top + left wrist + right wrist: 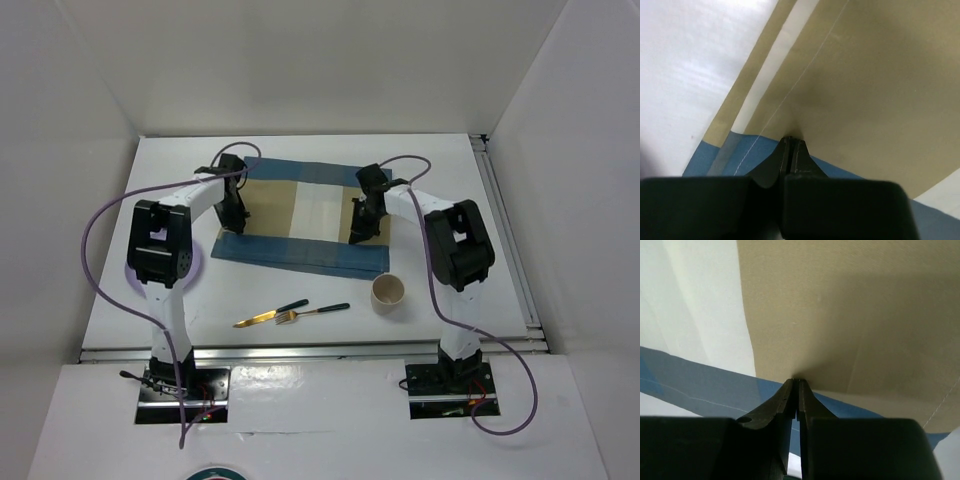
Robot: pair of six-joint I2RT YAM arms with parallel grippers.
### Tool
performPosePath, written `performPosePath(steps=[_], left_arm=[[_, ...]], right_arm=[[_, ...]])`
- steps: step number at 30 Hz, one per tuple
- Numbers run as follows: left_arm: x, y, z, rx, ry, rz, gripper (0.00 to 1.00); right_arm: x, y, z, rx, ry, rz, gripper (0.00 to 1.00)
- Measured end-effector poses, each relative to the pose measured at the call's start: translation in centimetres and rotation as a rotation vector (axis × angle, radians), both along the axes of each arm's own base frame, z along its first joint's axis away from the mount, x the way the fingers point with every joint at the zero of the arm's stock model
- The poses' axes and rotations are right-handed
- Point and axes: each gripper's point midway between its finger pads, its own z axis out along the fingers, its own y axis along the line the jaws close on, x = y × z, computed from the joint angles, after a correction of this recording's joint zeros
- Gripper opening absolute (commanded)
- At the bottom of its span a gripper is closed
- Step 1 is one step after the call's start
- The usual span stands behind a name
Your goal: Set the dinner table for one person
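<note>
Here, dinner table (pixel 450 165): a plain white surface that fills the middle of the top view and carries everything below.
Knife (pixel 266 317): the knife has a gold blade and a dark handle and lies at an angle near the front edge of the surface.
Fork (pixel 312 312): the fork lies just right of the knife, also at an angle.
Cup (pixel 388 292): the tan cup stands upright to the right of the fork, just in front of the cloth's near right corner.
Placemat (pixel 300 225): the blue-and-tan cloth placemat lies farther back, near the middle of the surface and slightly askew.
Left gripper (pixel 791 142): the left gripper is at the placemat's left end. Its jaws are pressed together on the cloth, which puckers at their tips.
Right gripper (pixel 796 384): the right gripper is at the placemat's right end. Its jaws are closed to a sliver, pinching the cloth, which creases there.
</note>
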Motion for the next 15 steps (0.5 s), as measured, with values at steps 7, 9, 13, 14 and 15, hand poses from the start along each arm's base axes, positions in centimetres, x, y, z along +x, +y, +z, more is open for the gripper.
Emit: performPosePath(steps=[7,9,13,14,15], left_arm=[[-6.1,-1.2,-0.2,-0.067,0.030,-0.016,0.00],[-7.6,-1.8,-0.3,-0.077,0.048,-0.034,0.00],[-9.4,-2.7,-0.3,-0.087,0.066,-0.065,0.00],[-9.6,-2.8,-0.3,-0.087,0.069,-0.069,0.00],[-9.7,-2.8,-0.3,-0.087,0.069,-0.071,0.00]], right_arm=[[-2.1,-2.6,-0.1,0.005,0.002,-0.086,0.12],[-2.7,-3.8,-0.1,-0.004,0.011,-0.120,0.12],[-3.8,-5.6,-0.2,-0.027,0.021,-0.166,0.12],[-4.0,-5.8,-0.2,-0.030,0.021,-0.170,0.12],[-4.2,-5.9,-0.2,-0.034,0.021,-0.173,0.12]])
